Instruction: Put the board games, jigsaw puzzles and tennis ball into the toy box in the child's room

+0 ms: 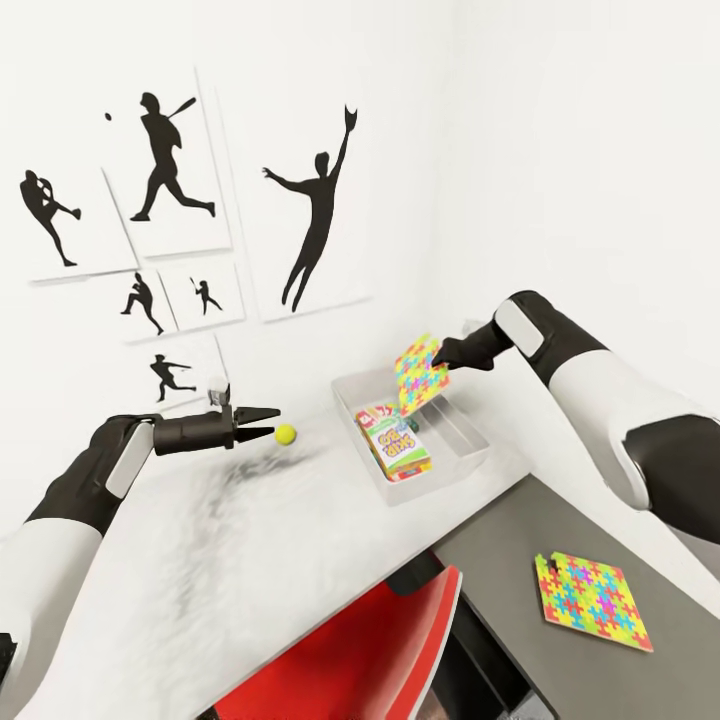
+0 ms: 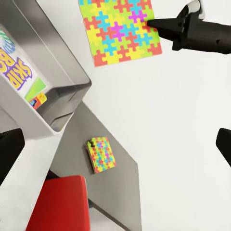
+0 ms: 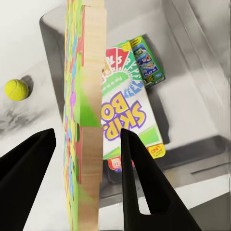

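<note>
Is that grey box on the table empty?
No. The toy box already holds a Skip-Bo game box lying flat inside.

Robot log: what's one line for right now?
right gripper: holds jigsaw puzzle over toy box | left gripper: open near tennis ball

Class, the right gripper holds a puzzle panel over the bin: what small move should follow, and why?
Probably lower and release: the right gripper holds the jigsaw puzzle tilted above the toy box, where a board game already lies.
</note>
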### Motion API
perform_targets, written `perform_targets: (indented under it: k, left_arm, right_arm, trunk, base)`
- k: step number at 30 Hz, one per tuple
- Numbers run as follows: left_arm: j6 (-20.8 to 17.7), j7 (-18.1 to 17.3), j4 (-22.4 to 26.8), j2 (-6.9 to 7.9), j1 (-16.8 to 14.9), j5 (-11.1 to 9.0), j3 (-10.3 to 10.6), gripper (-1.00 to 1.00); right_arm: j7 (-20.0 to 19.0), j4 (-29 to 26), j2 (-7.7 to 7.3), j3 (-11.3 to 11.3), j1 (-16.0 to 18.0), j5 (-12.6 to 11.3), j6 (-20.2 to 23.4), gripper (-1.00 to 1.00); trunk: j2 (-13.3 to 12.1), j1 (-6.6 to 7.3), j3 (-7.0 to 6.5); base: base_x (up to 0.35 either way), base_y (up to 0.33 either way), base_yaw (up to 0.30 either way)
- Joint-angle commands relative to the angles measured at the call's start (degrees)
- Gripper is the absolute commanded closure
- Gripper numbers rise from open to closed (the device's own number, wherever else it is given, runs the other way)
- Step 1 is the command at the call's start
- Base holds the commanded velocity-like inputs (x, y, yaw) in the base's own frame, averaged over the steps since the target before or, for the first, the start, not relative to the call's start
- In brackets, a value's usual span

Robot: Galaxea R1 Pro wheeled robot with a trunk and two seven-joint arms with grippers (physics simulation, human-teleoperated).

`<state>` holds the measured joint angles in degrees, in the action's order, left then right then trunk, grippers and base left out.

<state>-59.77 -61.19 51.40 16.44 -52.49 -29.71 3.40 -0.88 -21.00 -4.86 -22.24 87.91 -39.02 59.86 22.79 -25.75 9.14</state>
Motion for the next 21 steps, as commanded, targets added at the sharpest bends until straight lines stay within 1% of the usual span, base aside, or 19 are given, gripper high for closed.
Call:
perform_targets:
  k: [1, 5, 6, 9, 11, 15, 18, 21]
  left_arm:
    - [-0.23, -0.15, -0.01, 0.05, -0.08, -0.09, 0.12, -1.0]
    - [-0.23, -0.15, 0.01, 0.31, -0.2, -0.22, 0.12, -1.0]
    - [-0.23, -0.15, 0.02, 0.65, -0.37, -0.26, 0.07, -1.0]
    - [-0.23, -0.27, 0.02, 1.03, -0.75, -0.31, 0.05, -1.0]
    - [-0.23, -0.73, 0.02, 1.21, -1.07, -0.33, 0.04, -1.0]
    - [-0.23, -3.01, 0.02, 1.46, -1.45, -0.29, 0.03, -1.0]
    - [-0.23, -3.92, 0.02, 1.57, -1.69, -0.27, 0.03, -1.0]
    - [-0.23, -4.24, 0.02, 1.72, -3.06, -0.31, 0.05, -1.0]
  right_arm:
    - [-0.09, 0.37, -0.04, -0.35, 0.29, -0.25, 0.14, 1.0]
    - [-0.11, 1.54, -0.05, -0.35, 0.94, -0.3, 0.14, 1.0]
    - [-0.13, 1.77, -0.04, -0.35, 1.09, -0.33, 0.14, 1.0]
    - [-0.16, 1.91, 0.09, -0.35, 1.31, -0.36, 0.14, 1.0]
    - [-0.17, 1.96, 0.28, -0.35, 1.42, -0.36, 0.14, 1.0]
    - [-0.17, 2.01, 0.67, -0.43, 1.58, -0.36, 0.14, 1.0]
    - [-0.17, 2.01, 0.8, -0.59, 1.63, -0.36, 0.14, 1.0]
    - [-0.18, 2.02, 0.98, -0.66, 1.64, -0.36, 0.14, 1.0]
  trunk:
    - [0.13, -0.03, 0.22]
    - [0.13, -0.03, 0.6]
    - [0.13, -0.03, 0.69]
    - [0.13, -0.03, 0.97]
    - [0.13, -0.03, 1.16]
    - [0.13, -0.03, 1.53]
    - [0.13, -0.03, 1.81]
    - [0.13, -0.03, 2.09]
  base:
    - [0.0, 0.0, 0.0]
    - [0.0, 0.0, 0.0]
    - [0.0, 0.0, 0.0]
    - [0.0, 0.0, 0.0]
    - [0.0, 0.0, 0.0]
    - [0.0, 0.0, 0.0]
    - [0.0, 0.0, 0.0]
    - [0.0, 0.0, 0.0]
